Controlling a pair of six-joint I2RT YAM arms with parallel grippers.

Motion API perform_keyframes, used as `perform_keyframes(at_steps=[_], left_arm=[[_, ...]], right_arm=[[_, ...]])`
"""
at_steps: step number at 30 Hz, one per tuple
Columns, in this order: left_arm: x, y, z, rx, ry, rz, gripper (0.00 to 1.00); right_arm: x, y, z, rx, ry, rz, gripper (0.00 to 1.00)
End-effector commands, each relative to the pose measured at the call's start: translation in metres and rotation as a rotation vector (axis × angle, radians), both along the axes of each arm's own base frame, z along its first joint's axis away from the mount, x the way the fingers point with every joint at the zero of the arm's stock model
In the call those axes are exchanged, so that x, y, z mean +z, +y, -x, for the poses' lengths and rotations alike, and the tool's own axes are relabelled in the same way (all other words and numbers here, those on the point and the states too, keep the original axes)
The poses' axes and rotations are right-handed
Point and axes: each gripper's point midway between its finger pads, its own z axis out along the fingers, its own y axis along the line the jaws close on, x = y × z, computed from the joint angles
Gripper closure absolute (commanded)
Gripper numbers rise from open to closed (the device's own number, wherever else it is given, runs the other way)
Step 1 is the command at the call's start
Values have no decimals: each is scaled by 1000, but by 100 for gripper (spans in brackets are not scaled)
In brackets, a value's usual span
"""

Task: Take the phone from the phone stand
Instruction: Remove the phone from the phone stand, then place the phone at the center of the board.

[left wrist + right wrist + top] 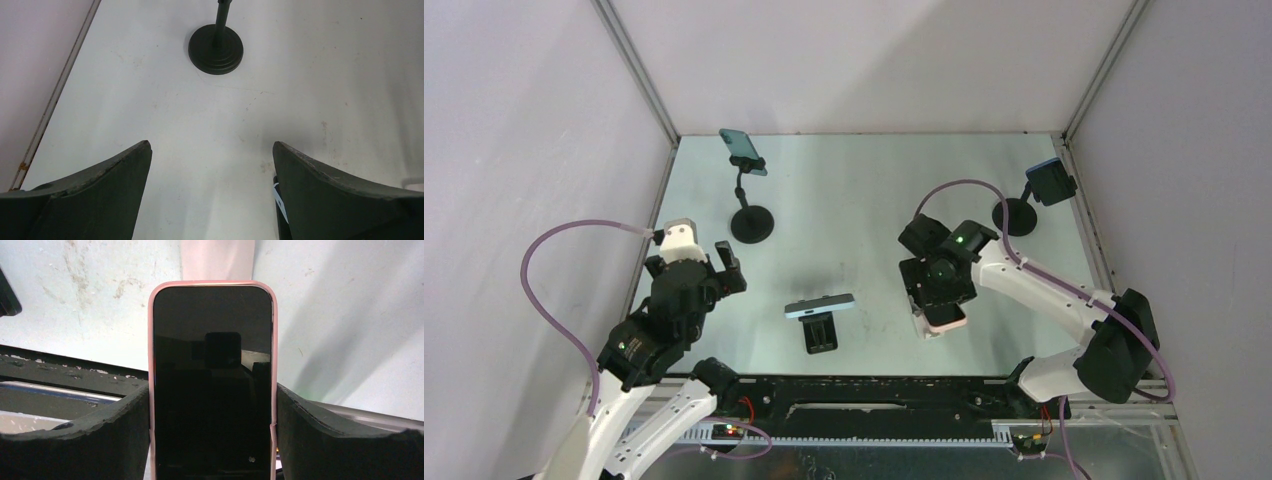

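Observation:
My right gripper point(941, 312) is shut on a pink-cased phone point(946, 321) with a dark screen, near the table's front right of centre. In the right wrist view the phone point(212, 365) stands upright between both fingers, and the gripper point(212, 390) clamps its long edges. A pale stand shows under it. My left gripper point(714, 272) is open and empty at the front left. In its wrist view the gripper point(211, 150) has only bare table between the fingers.
A low black stand point(821, 333) at front centre carries a light-blue phone point(820, 306). A tall round-base stand point(752, 222) at the back left holds a teal phone point(743, 150); its base shows in the left wrist view point(216, 49). Another stand point(1015, 216) at the back right holds a blue phone point(1051, 182).

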Motion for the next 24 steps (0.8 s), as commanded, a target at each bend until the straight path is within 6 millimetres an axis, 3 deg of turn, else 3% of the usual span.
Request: perform_keyframes(at_steps=[1,15,19,24], left_arm=[[1,-2,-5,-7,-9,-8,2],[1,-2,-5,-12,-10,-7,2],[1,-2,-4,-14,-10,-6,2],[1,-3,-4,-18,-12,-4,2]], right_arm=[[25,8,-19,4,-80,-56,35],[49,18,-69,-4,-181,-122,38],[46,21,-92,-8,-226,-136,36],[35,23,-137,-48,-306,-134,35]])
